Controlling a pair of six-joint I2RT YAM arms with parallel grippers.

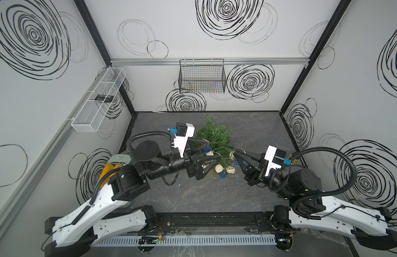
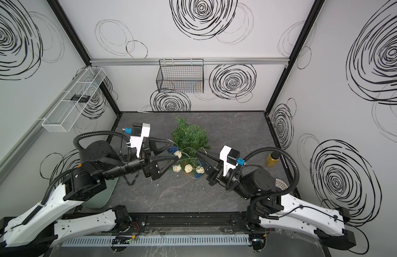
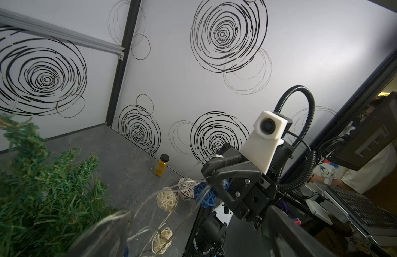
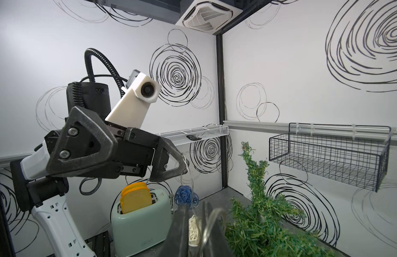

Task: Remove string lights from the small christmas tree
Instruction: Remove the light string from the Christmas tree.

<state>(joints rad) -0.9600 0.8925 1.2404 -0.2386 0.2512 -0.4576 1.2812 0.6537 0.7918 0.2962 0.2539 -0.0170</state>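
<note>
The dark marbled table [image 1: 193,195] fills the floor of the booth. Both arms reach in over it from the front edge and meet a little past its middle. The left pincer [image 1: 213,149] gapes wide at the front-left flank of the tree [image 1: 214,134]. A strand of the string lights [image 1: 219,168] hangs off one fingertip [image 4: 177,163] down to a blue ball. The right pincer [image 1: 235,152] faces it from the other side with its jaws drawn almost together. As far as I can make out, the pale wire is nipped between them, with a loop showing at the tips.

The tree stands between the middle of the table and its back edge, bushy and green, with a thin crooked tip. Its pot is hidden by branches and arms. A black wire basket [image 1: 202,77] hangs on the back wall. A mint-green toaster [image 4: 139,220] holding yellow slices sits by the left edge toward the front corner, under the left arm. A small bottle [image 2: 272,160] with a black cap and yellowish contents stands against the right edge.

The lights are not off the tree: the wire threads through its lower front branches. Cream and blue wicker balls hang in the air on the wire in front of the tree, between the two pincers.
</note>
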